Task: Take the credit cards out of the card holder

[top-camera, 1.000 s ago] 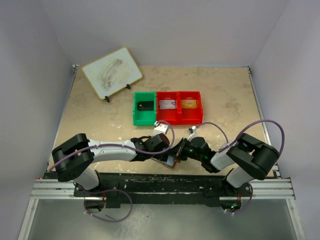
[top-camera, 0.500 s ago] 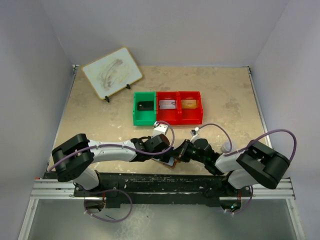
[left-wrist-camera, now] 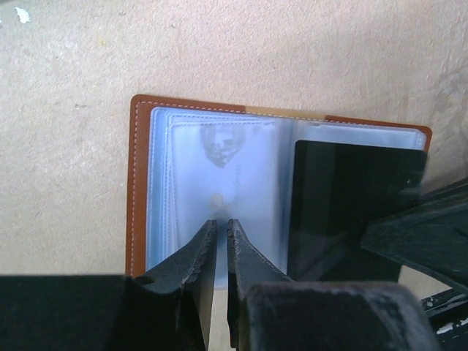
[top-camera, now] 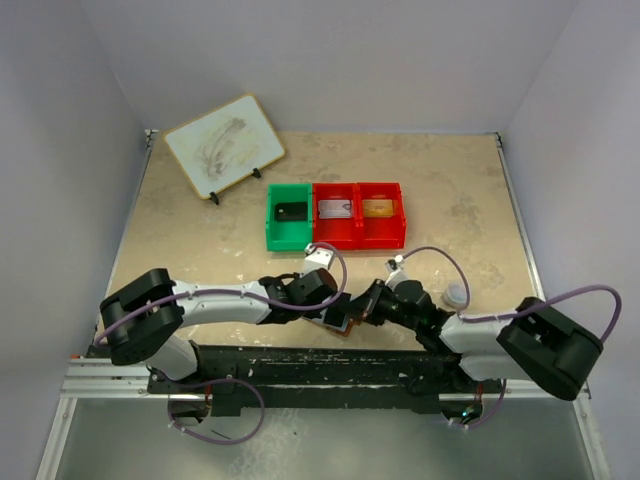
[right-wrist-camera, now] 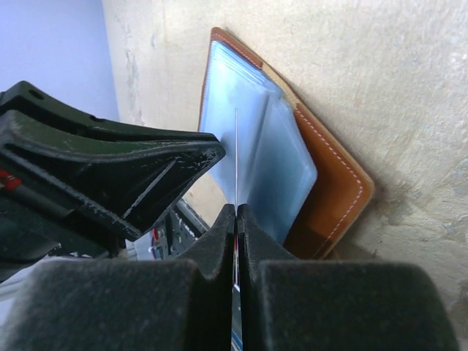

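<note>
Brown leather card holder [left-wrist-camera: 136,190] lies open on the desk [left-wrist-camera: 219,51]; left pincer [left-wrist-camera: 221,228] presses down on its pale sleeve [left-wrist-camera: 219,164] as an anchor, while right pincer [right-wrist-camera: 235,212], clamped on the black card [left-wrist-camera: 351,208], can draw it free

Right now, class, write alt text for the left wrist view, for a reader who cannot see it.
An open brown card holder with pale blue sleeves lies on a beige table. The left gripper, nearly closed, presses down on its left sleeve; the right gripper grips a black card on its right half.
</note>
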`<action>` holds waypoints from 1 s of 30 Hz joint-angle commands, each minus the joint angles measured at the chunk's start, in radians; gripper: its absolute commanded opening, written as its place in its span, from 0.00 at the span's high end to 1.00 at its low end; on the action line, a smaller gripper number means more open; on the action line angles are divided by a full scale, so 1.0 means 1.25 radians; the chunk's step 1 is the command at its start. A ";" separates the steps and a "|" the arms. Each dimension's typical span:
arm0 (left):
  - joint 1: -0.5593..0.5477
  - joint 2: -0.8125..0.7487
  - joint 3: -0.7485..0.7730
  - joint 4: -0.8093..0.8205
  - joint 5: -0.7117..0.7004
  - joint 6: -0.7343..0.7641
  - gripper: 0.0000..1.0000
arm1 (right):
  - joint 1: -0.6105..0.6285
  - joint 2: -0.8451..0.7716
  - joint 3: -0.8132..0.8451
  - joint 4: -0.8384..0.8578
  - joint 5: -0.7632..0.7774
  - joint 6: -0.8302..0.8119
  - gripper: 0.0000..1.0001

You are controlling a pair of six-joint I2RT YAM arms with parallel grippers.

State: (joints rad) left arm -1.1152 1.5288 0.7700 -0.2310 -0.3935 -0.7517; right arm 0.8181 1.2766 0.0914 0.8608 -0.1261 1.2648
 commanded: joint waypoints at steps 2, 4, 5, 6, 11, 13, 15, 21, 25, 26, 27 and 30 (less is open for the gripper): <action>-0.002 -0.038 -0.015 -0.032 -0.026 -0.018 0.91 | 0.003 -0.101 0.008 -0.079 0.042 -0.075 1.00; -0.002 -0.049 -0.015 -0.028 -0.027 -0.020 0.90 | 0.003 -0.143 0.006 -0.103 0.061 -0.094 1.00; -0.002 -0.054 -0.015 -0.025 -0.026 -0.021 0.89 | 0.003 -0.168 0.006 -0.113 0.070 -0.104 1.00; -0.002 -0.060 -0.013 -0.023 -0.023 -0.019 0.88 | 0.003 -0.194 0.005 -0.123 0.080 -0.116 1.00; 0.001 -0.116 -0.005 -0.038 -0.024 -0.015 0.71 | 0.003 -0.316 0.008 -0.204 0.151 -0.188 1.00; 0.009 -0.157 -0.012 -0.053 -0.054 -0.018 0.54 | 0.003 -0.366 0.013 -0.229 0.168 -0.232 1.00; 0.034 -0.202 -0.028 -0.060 -0.071 -0.014 0.43 | 0.003 -0.414 0.025 -0.244 0.180 -0.283 1.00; 0.158 -0.285 -0.021 -0.132 -0.075 0.001 0.36 | 0.003 -0.486 0.104 -0.264 0.188 -0.497 1.00; 0.190 -0.304 0.041 -0.280 -0.251 -0.026 0.30 | 0.003 -0.438 0.164 -0.218 0.164 -0.633 1.00; 0.202 -0.314 0.063 -0.326 -0.263 -0.035 0.28 | 0.003 -0.416 0.180 -0.207 0.162 -0.665 1.00; 0.213 -0.328 0.095 -0.377 -0.266 -0.044 0.27 | 0.003 -0.392 0.198 -0.199 0.162 -0.693 1.00; 0.219 -0.397 0.155 -0.443 -0.340 -0.030 0.27 | 0.004 -0.305 0.259 -0.196 0.153 -0.788 1.00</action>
State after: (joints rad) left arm -0.8577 1.1526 0.8352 -0.6235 -0.6353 -0.7830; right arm 0.8181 0.7956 0.3122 0.5514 0.0792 0.5106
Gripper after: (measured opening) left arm 0.732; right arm 0.007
